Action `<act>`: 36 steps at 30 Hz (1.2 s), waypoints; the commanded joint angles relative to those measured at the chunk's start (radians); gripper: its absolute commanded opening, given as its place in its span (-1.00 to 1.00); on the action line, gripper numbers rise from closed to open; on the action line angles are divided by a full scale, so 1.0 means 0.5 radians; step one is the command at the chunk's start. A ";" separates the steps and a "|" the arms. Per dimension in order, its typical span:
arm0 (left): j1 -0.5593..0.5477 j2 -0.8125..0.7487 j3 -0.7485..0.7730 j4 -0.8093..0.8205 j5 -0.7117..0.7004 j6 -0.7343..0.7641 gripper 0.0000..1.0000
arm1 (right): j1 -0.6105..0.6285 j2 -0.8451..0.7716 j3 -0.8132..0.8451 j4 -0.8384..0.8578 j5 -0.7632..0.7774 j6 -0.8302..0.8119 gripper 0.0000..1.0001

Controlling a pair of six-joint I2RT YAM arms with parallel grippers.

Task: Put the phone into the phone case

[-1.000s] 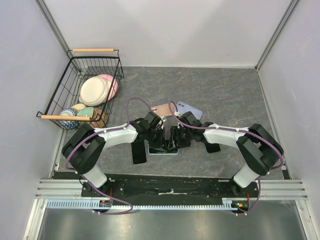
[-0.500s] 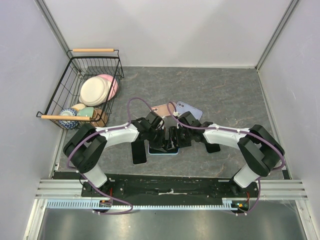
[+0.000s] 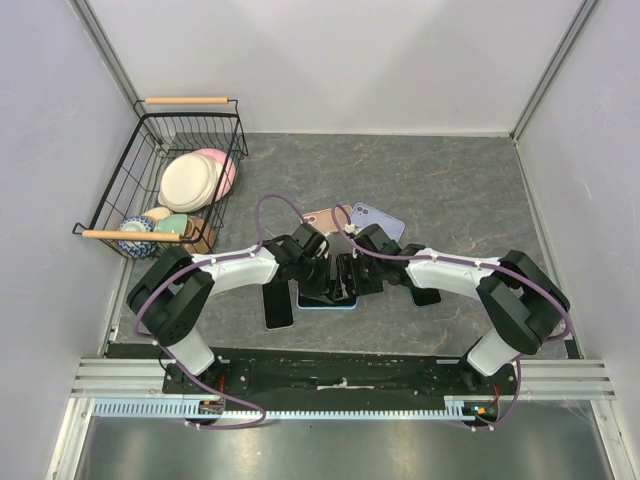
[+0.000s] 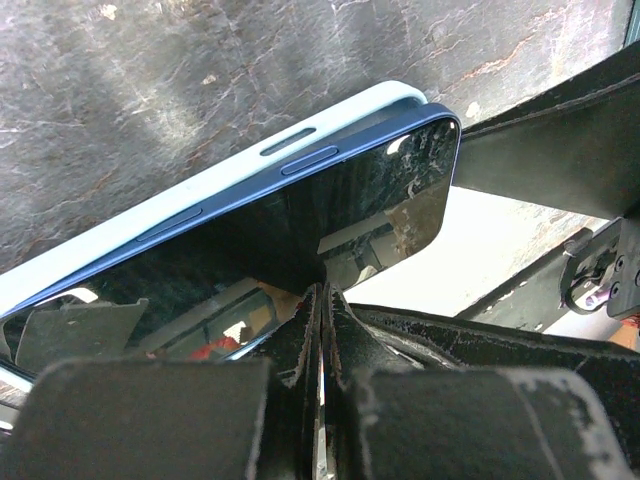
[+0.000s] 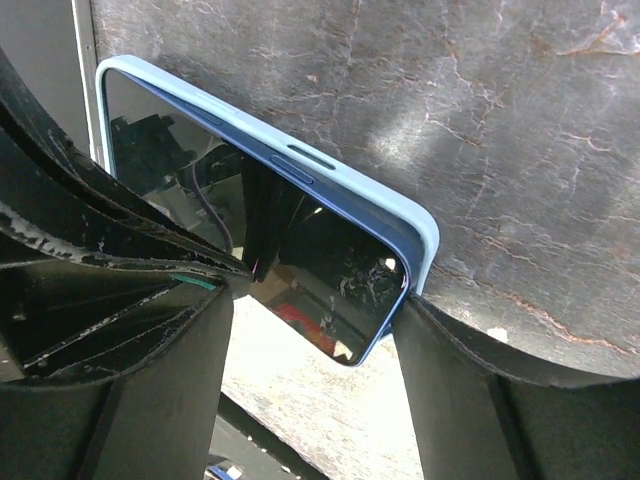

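A dark blue phone lies screen up in a light blue case on the table near the arms' bases. In the left wrist view one corner of the phone stands slightly proud of the case rim. My left gripper is shut, with its tips pressed on the screen. My right gripper is open. One of its fingers rests on the phone's screen and the other is against the case's corner. In the top view both grippers cover the phone, and only the case's near edge shows.
A black phone lies left of the case and another black phone lies to its right. A pink case and a purple phone lie behind the grippers. A wire basket of dishes stands at the far left.
Almost nothing. Both grippers stay on the phone, and the right arm has shifted very slightly.
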 commanded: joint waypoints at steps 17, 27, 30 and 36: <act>0.064 0.102 -0.034 -0.105 -0.397 0.166 -0.96 | -0.193 -0.537 -0.215 -0.163 -0.118 -0.159 0.49; 0.064 0.062 -0.040 -0.112 -0.391 0.181 -0.96 | -0.424 -0.412 -0.495 0.490 -0.879 -0.005 0.40; 0.064 0.053 -0.043 -0.109 -0.397 0.187 -0.96 | -0.433 -0.320 -0.532 0.580 -0.898 0.025 0.34; 0.064 0.007 -0.074 -0.099 -0.412 0.190 -0.96 | -0.470 -0.132 -0.587 0.739 -0.904 0.087 0.20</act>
